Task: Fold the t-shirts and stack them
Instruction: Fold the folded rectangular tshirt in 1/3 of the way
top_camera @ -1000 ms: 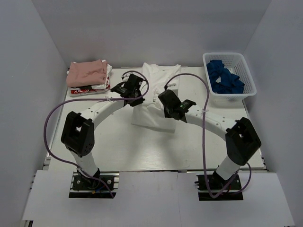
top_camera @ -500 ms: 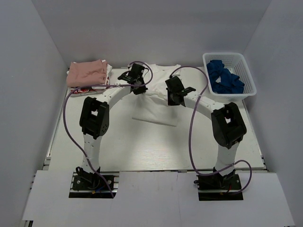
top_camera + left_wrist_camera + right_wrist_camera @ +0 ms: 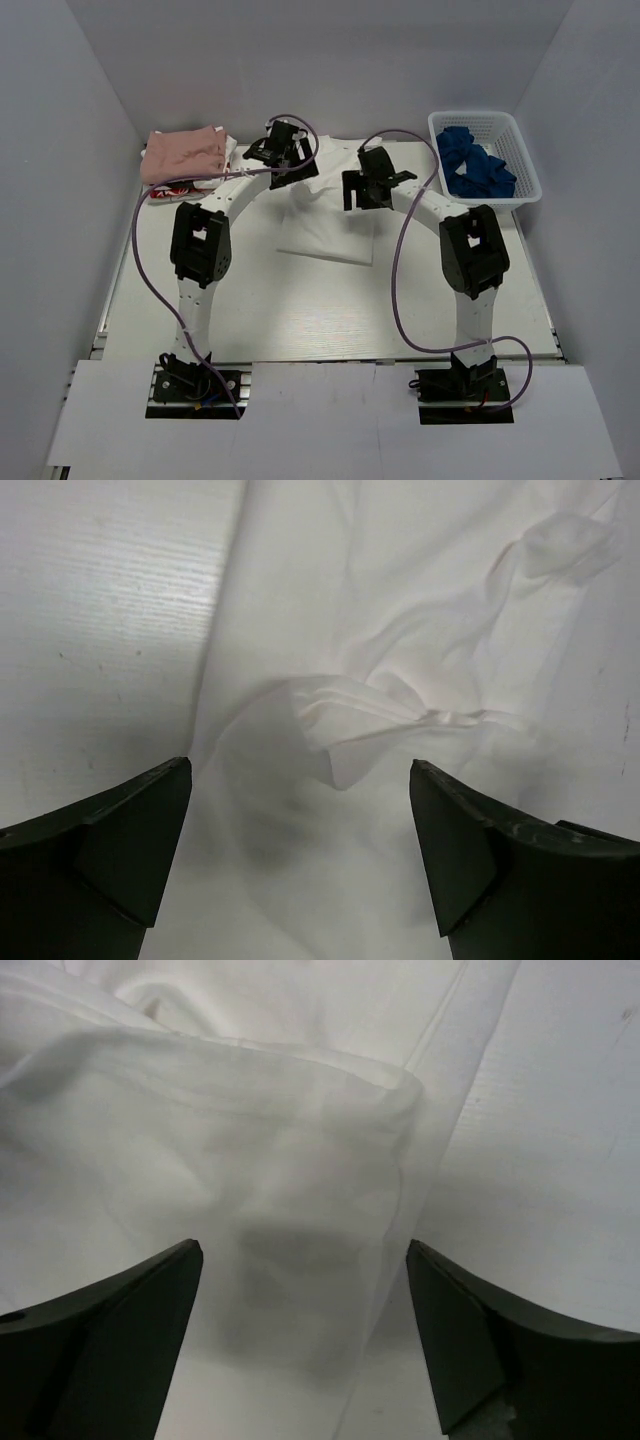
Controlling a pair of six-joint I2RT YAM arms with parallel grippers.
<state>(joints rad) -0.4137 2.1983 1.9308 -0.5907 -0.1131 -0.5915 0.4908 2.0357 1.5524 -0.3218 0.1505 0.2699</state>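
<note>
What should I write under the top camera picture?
Left gripper and right gripper, both open, hover over the white t-shirt near the pink t-shirt.

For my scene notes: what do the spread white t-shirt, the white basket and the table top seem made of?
White t-shirt: thin matte cloth, probably cotton knit; it creases softly.
White slotted basket: probably moulded plastic, smooth; regular slots.
White table top: maybe laminate or painted board; faint grain lines, slight sheen.

Overhead view high and behind, looking down, both wrist views close above the white t-shirt (image 3: pixel 325 235), shared by all
</note>
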